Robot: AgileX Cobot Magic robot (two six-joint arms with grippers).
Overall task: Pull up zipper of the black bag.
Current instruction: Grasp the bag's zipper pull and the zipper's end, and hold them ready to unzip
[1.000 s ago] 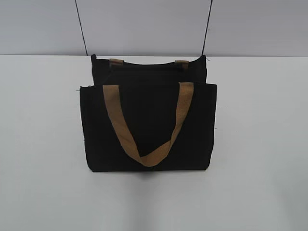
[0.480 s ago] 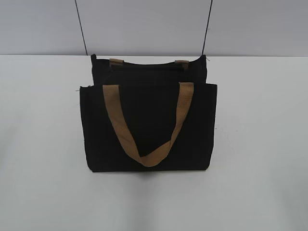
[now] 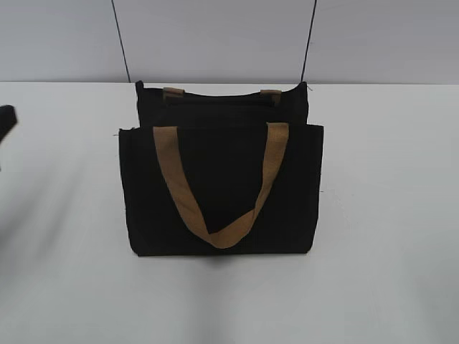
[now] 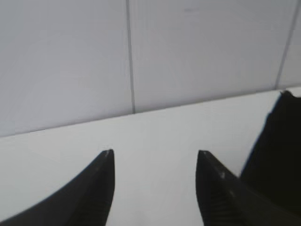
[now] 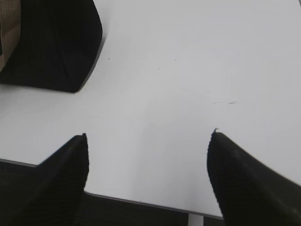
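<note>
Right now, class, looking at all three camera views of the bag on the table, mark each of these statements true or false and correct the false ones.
1. The black bag stands on a white table. True.
2. The tan handle on the bag's front is held up by an end effector. False: it hangs loose against the front panel, with nothing touching it.
3. The left end effector is open and empty. True.
4. The right end effector is shut on the bag. False: it is open over bare table, apart from the bag.
5. The zipper is visibly gripped. False: nothing touches the bag.
</note>
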